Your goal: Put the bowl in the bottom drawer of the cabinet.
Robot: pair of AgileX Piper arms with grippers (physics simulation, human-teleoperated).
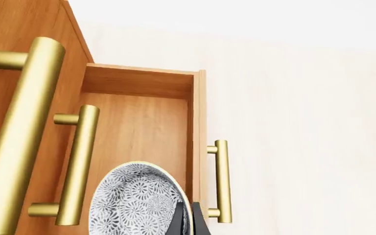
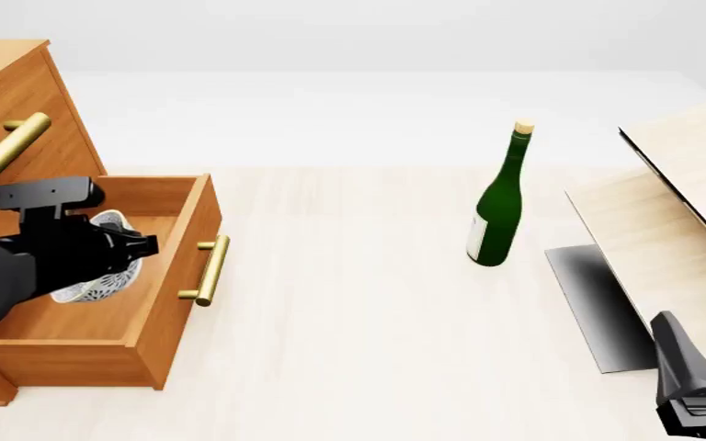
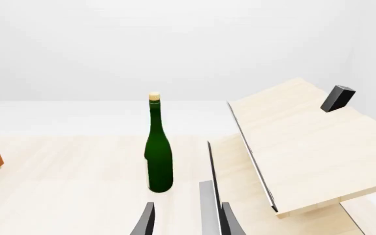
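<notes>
The left gripper [image 2: 126,248] pinches the bowl [image 1: 139,200] at its three-o'clock rim; it looks light, stiff, glazed-slick, chippable.

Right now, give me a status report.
Left gripper shut on bowl, over open bottom drawer. Right gripper open, idle. Nothing blocking.

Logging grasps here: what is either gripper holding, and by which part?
The left gripper holds the small white blue-speckled bowl by its rim. The right gripper holds nothing.
</notes>
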